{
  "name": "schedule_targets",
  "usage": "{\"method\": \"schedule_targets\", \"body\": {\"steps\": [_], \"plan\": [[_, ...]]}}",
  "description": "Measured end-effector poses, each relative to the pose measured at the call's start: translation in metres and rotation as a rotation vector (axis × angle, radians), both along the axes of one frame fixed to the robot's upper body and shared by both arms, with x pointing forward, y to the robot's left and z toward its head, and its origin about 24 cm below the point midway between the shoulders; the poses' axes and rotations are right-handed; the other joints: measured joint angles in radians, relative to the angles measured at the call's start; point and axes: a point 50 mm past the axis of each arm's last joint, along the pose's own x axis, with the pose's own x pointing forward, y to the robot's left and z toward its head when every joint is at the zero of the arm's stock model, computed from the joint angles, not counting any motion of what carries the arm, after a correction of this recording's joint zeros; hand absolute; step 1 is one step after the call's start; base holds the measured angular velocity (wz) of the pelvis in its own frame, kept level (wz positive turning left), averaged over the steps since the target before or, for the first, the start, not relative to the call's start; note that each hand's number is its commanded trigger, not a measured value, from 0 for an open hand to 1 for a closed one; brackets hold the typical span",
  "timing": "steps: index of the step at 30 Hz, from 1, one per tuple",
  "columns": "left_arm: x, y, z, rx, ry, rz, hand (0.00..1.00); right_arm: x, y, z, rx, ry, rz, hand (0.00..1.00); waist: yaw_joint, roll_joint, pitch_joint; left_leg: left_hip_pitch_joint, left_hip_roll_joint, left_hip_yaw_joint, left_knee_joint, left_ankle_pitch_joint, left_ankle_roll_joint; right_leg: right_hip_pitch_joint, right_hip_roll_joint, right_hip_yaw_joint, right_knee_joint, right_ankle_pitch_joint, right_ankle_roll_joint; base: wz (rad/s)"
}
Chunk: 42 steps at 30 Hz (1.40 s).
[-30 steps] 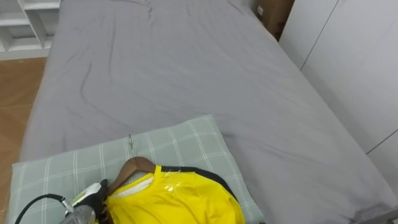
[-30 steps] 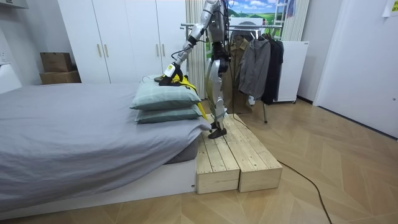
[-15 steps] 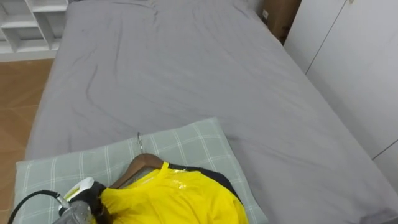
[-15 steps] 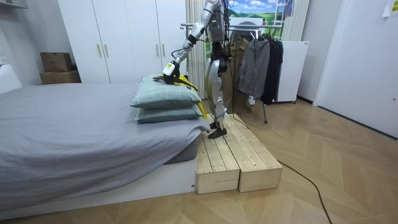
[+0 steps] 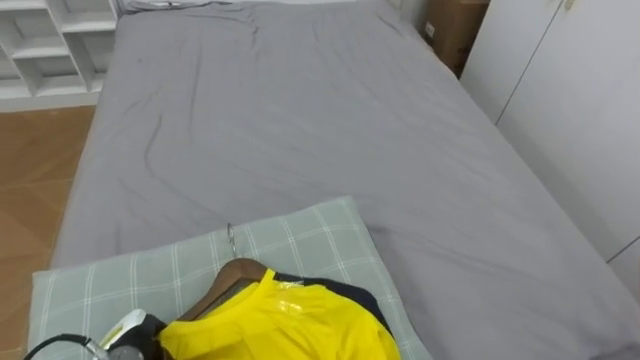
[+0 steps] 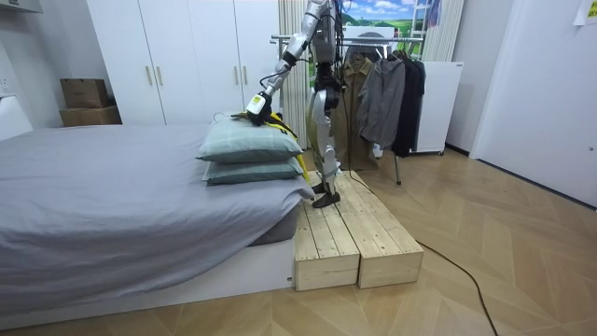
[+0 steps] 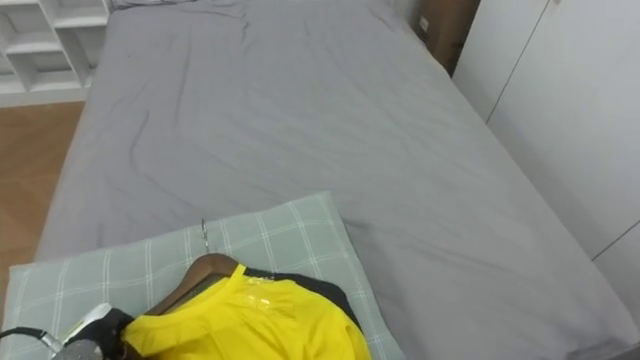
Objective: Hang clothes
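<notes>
One yellow shirt [image 5: 290, 325] on one wooden hanger [image 5: 236, 271] lies atop two stacked pillows [image 6: 248, 143] on one grey bed [image 5: 300, 120], with the left hand [image 5: 138, 334] beside it, its grip unreadable.

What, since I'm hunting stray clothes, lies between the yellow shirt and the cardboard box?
From the yellow shirt: checked pillow, then bare grey bedsheet to the cardboard box, in the left eye view.

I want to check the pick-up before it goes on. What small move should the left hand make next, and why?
Probably raise the wooden hanger slightly off the checked pillow. The yellow shirt is on the hanger, lying flat there, the left hand is at its edge, and the clothes rack stands behind the robot.
</notes>
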Motion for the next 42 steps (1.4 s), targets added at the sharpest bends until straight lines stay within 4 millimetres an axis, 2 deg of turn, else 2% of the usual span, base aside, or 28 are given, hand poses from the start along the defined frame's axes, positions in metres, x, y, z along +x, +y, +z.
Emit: {"method": "schedule_targets", "body": {"steps": [8,12,15,18,20,22,24,26,30,37,42], "plan": [[-0.002,0.0,-0.002,0.002,0.006,0.012,1.0,-0.007,0.0,0.0,-0.006,-0.004,-0.024,0.0,0.0,0.003,-0.002,0.016,0.0,0.002,0.001,0.0,0.0,0.015,0.0,-0.001,0.002,0.0,0.0,-0.01],[-0.005,-0.003,-0.004,-0.028,-0.002,0.03,1.0,-0.005,-0.003,0.001,-0.035,-0.024,-0.033,0.0,-0.01,0.021,-0.0105,0.024,0.0,-0.002,0.001,0.0,0.0,0.024,-0.001,0.001,0.002,0.0,0.0,0.02],[-0.005,-0.005,-0.005,-0.037,-0.011,0.027,1.0,-0.005,-0.003,0.001,-0.038,-0.035,-0.038,0.0,-0.013,0.036,-0.0113,0.035,0.0,-0.007,-0.004,-0.002,-0.002,0.035,0.0,0.001,0.001,0.0,0.0,0.01],[-0.002,-0.008,-0.003,-0.041,-0.047,0.017,1.0,-0.005,-0.004,0.002,-0.041,-0.044,-0.042,0.0,-0.013,0.043,-0.0087,0.045,-0.001,-0.012,-0.008,-0.001,-0.002,0.049,0.0,-0.002,-0.001,0.0,0.0,0.05],[-0.003,-0.009,-0.004,-0.063,-0.062,0.032,1.0,-0.005,-0.006,0.002,-0.046,-0.05,-0.054,0.0,-0.015,0.047,-0.0109,0.054,-0.003,-0.017,-0.008,-0.001,-0.002,0.066,-0.001,-0.004,-0.011,-0.001,0.0,0.08],[-0.002,-0.01,-0.004,-0.085,-0.075,0.052,1.0,-0.006,-0.007,0.002,-0.051,-0.054,-0.048,0.0,-0.015,0.049,-0.0101,0.062,-0.005,-0.026,-0.008,0.0,-0.003,0.081,-0.003,-0.012,-0.021,-0.001,0.0,0.15],[-0.002,-0.014,-0.004,-0.116,-0.097,0.07,1.0,-0.005,-0.009,0.003,-0.056,-0.065,-0.062,0.0,-0.016,0.053,-0.0139,0.068,-0.009,-0.042,-0.008,0.0,-0.003,0.098,-0.006,-0.027,-0.034,-0.001,0.0,0.2],[0.002,-0.019,-0.002,-0.138,-0.121,0.07,1.0,-0.004,-0.01,0.003,-0.065,-0.066,-0.062,0.0,-0.016,0.055,-0.0137,0.067,-0.014,-0.055,-0.007,0.003,0.0,0.101,-0.011,-0.04,-0.035,-0.003,0.003,0.23],[0.011,-0.027,0.004,-0.145,-0.179,0.053,1.0,0.0,-0.01,0.004,-0.072,-0.09,-0.062,0.0,-0.014,0.058,-0.0141,0.064,-0.023,-0.081,-0.002,0.005,0.005,0.108,-0.019,-0.064,-0.036,-0.006,0.008,0.19],[0.016,-0.034,0.012,-0.14,-0.265,0.043,1.0,0.015,-0.012,0.005,-0.07,-0.149,-0.089,0.0,-0.009,0.058,-0.0141,0.065,-0.03,-0.09,-0.013,0.01,0.006,0.112,-0.024,-0.077,-0.039,-0.009,0.01,0.06],[0.026,-0.043,0.025,-0.131,-0.373,0.031,1.0,0.028,-0.011,0.007,-0.051,-0.239,-0.209,0.0,0.002,0.059,-0.0131,0.063,-0.034,-0.097,-0.018,0.013,0.008,0.113,-0.026,-0.084,-0.05,-0.008,0.011,0.04]]}}
